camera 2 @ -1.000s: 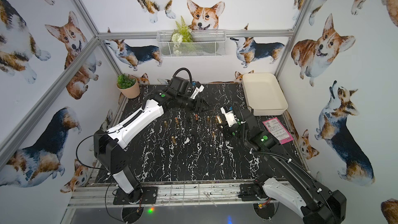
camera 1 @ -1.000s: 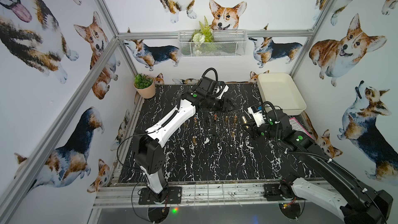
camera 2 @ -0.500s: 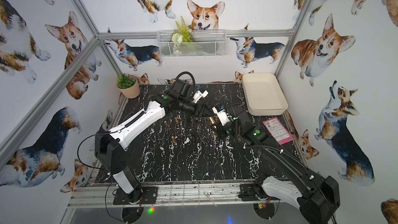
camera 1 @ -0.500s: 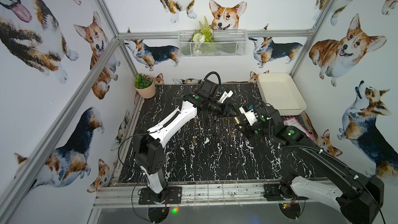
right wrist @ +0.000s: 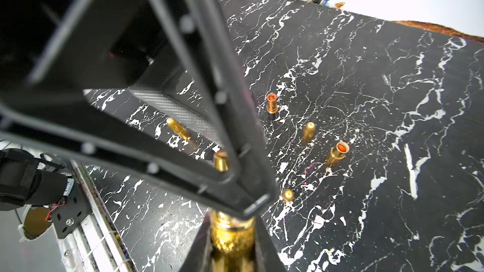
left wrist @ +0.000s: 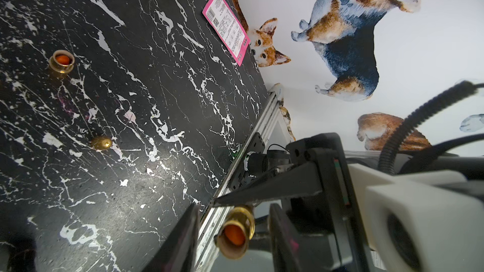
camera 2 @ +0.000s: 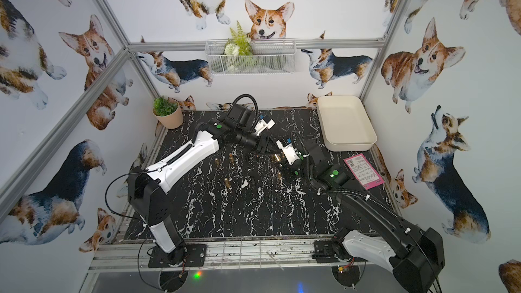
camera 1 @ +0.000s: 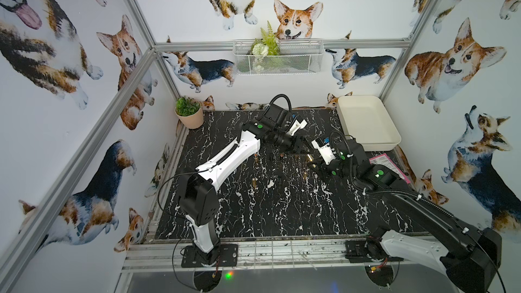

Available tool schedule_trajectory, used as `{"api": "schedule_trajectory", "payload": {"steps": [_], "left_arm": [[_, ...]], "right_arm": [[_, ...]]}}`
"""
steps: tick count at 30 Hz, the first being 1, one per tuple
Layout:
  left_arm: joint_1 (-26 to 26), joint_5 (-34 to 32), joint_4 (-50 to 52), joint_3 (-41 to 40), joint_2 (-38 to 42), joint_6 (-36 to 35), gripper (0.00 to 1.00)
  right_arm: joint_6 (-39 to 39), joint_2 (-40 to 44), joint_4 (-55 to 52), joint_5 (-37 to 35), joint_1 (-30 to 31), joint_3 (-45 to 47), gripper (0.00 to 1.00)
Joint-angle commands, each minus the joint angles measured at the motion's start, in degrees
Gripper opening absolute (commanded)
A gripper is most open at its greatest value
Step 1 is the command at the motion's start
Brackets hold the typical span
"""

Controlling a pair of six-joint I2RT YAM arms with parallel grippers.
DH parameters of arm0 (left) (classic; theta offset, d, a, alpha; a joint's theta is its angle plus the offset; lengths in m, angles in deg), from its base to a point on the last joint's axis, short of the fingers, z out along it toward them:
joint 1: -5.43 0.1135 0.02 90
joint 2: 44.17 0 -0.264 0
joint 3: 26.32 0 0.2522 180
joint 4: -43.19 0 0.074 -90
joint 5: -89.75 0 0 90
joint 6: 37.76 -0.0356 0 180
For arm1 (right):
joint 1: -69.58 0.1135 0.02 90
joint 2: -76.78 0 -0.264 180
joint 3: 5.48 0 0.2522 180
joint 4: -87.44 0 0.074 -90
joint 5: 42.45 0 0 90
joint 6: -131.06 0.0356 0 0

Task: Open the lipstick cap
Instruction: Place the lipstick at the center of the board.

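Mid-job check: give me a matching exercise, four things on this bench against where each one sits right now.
Things
1. gold metal lipstick tube between the two arms
2. pink paper card
3. cream rectangular plastic tray
4. green plant in a tan pot

Places
A. far left corner of the black marble table
B. far right corner of the table
C. clamped in the right tool
D. flat by the table's right edge, partway back

Pairs: 1-C, 2-D, 3-B, 4-A
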Motion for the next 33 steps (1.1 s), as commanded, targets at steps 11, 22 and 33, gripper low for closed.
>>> {"api": "schedule_trajectory", "payload": {"steps": [11,22,33], "left_arm": [[-0.5,1.0,1.4,0.9,-0.9,-1.4,0.38],[-0.6,1.3,2.1,1.3,-1.3,-1.9,0.26],[-0.8,1.9,2.1,1.7,-1.6,-1.9,0.20]], "right_arm": [[-0.7,-0.5,1.5,0.1,0.1,-0.6,0.11],[-0.7,-0.8,1.6,0.2,0.1,-0.5,0.11],[-1.2,-0.9,0.9,-0.2,0.1,-0.7,0.14]]}}
